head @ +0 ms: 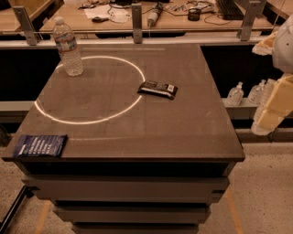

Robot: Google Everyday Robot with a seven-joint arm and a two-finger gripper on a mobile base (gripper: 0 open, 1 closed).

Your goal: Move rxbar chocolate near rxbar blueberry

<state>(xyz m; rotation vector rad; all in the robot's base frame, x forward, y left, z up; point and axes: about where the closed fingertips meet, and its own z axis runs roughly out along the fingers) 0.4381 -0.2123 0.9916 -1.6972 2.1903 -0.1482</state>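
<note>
The rxbar chocolate (158,89), a flat black wrapper with white print, lies on the dark table top (183,123), right of centre, touching the right rim of a white ring of light. The rxbar blueberry (40,145), a dark-blue wrapper with white text, lies at the table's front left corner. My gripper (271,114) hangs pale and yellowish at the right edge of the view. It is off the table's right side, well apart from both bars and holding nothing that I can see.
A clear water bottle (67,46) stands upright at the back left of the table. Several small bottles (249,93) sit on a low ledge to the right. A cluttered wooden bench (151,13) runs behind a railing.
</note>
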